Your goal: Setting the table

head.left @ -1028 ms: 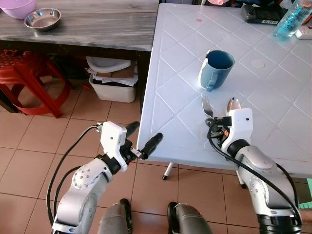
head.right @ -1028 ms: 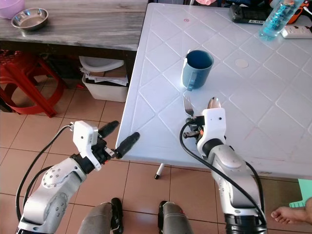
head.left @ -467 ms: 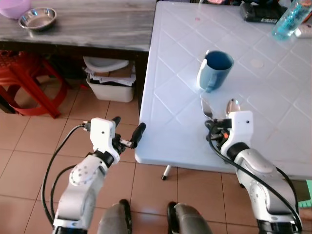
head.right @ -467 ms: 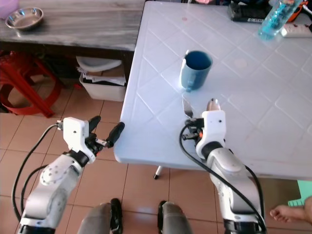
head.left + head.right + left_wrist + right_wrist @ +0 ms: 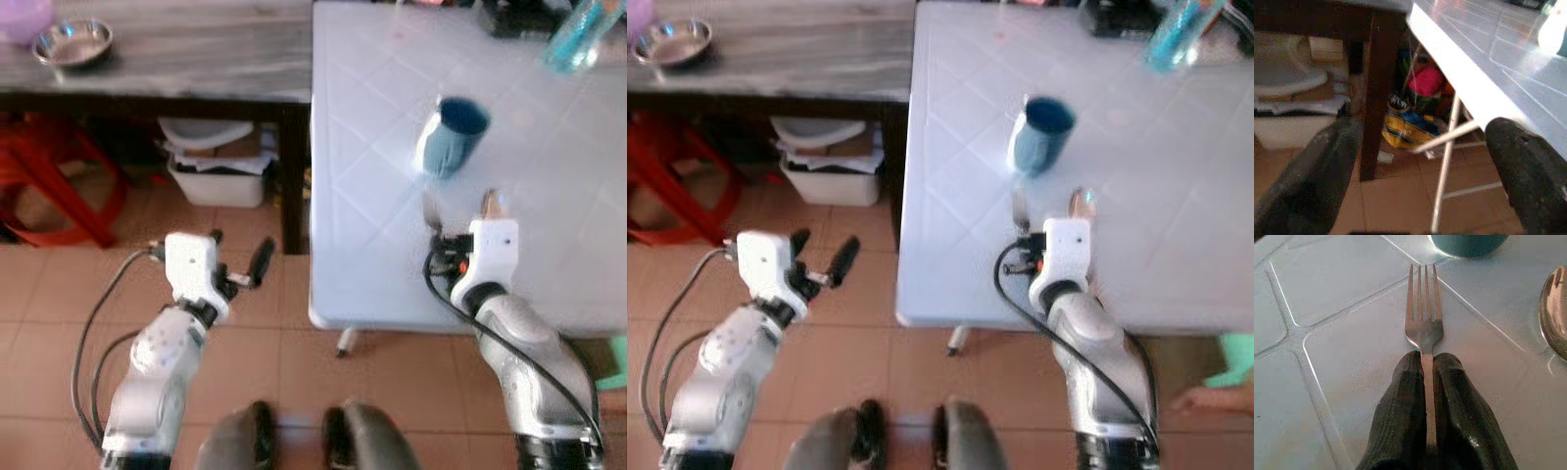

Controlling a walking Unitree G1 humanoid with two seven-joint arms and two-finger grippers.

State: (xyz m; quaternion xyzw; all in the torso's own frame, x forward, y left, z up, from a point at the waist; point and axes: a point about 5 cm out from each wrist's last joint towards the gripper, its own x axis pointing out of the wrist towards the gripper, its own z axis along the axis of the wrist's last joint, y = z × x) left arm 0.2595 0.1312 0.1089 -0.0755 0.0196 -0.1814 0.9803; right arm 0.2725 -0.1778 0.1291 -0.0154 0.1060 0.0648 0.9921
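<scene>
Fork point(image 5: 1423, 318) just above white table point(image 5: 372, 147), handle pinched between closed right gripper point(image 5: 1426, 363) fingers, spoon point(image 5: 1553, 313) beside it, blue mug point(image 5: 453, 134) just beyond; left gripper point(image 5: 238, 269) hangs open over tiled floor point(image 5: 59, 284) nr table edge

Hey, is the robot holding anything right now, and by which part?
Yes. The right hand is shut on the fork, pinching its handle just behind the tines. The left hand is open and holds nothing.
</scene>
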